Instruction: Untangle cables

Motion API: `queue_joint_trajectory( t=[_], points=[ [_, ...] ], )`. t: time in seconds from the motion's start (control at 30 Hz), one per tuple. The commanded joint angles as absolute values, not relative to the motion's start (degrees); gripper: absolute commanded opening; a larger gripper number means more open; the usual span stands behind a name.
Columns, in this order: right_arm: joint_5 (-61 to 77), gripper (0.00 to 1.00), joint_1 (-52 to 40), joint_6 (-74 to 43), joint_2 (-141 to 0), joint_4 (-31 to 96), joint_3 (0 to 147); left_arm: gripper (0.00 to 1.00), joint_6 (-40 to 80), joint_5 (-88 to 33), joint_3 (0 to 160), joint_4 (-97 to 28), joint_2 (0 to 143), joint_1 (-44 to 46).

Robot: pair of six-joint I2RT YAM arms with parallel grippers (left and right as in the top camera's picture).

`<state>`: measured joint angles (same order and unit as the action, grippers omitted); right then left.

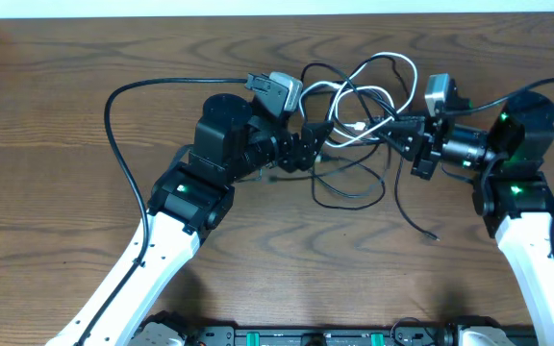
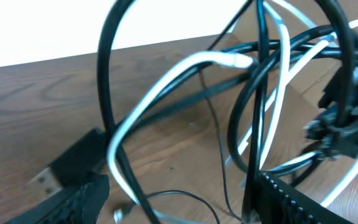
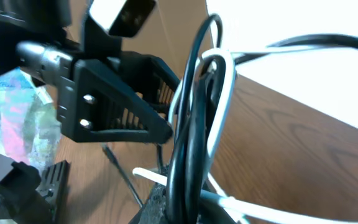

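Note:
The cables (image 1: 373, 91) hang in a tangle over the far middle of the table: several thin black cords and one white cord (image 1: 392, 67) looped through them. My left gripper (image 1: 314, 142) is open at the left side of the tangle. In the left wrist view (image 2: 179, 193) a black cord (image 2: 104, 81) and the white cord (image 2: 166, 74) pass between its spread fingers. My right gripper (image 1: 410, 135) is at the tangle's right side. In the right wrist view (image 3: 185, 208) it looks shut, with a tight bundle of black cords (image 3: 191, 124) and the white cord (image 3: 225, 93) close in front of the camera.
A black USB plug (image 2: 48, 177) hangs in the air by my left finger. One loose black cord end (image 1: 432, 234) trails toward the front right. The left arm's thick black cable (image 1: 113, 106) arcs over the table's left. The left gripper (image 3: 117, 106) is close ahead of the right wrist camera.

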<state>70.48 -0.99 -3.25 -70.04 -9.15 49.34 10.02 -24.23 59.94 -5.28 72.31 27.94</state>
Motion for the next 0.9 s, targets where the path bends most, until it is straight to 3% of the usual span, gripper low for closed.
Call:
queue_joint_trajectory(
  t=[0.0,0.17,0.37,0.4,0.43,0.5,0.57,0.77,0.87],
  points=[
    [72.82,0.01,-1.89,-4.27,-68.01,-9.67,49.74,0.77,8.67,-25.17,60.25,-4.99,71.68,27.68],
    [72.77,0.01,-3.99,-4.23,-67.83,-9.69,49.71,0.77,8.69,-34.89,60.25,-1.56,71.7,27.73],
    [72.77,0.01,-6.7,-4.25,-67.83,-10.66,49.71,0.77,8.71,-35.64,60.25,-1.19,71.75,27.73],
    [72.77,0.01,-7.07,-4.25,-67.83,-11.09,49.71,0.72,8.73,-35.64,60.25,-1.19,71.77,27.73],
    [72.73,0.01,-7.42,-4.25,-67.83,-11.57,49.71,0.61,8.71,-35.64,60.25,-1.19,71.79,27.73],
    [71.88,0.01,-7.6,-4.25,-67.83,-11.84,49.71,0.31,8.64,-35.59,60.23,-1.19,71.81,27.73],
    [67.81,0.02,-7.55,-5.91,-67.83,-11.29,49.71,0.08,8.03,-35.35,60.25,-1.19,71.81,27.62],
    [50.96,0.35,-6.92,-10.72,-67.83,-4.43,49.71,0.08,-0.27,-35.35,60.23,-1.28,71.79,26.3],
    [43.33,0.4,-6.04,-10.72,-67.83,1.5,49.71,0.08,-1.52,-35.35,60.23,-1.41,71.79,24.32]
  ],
)
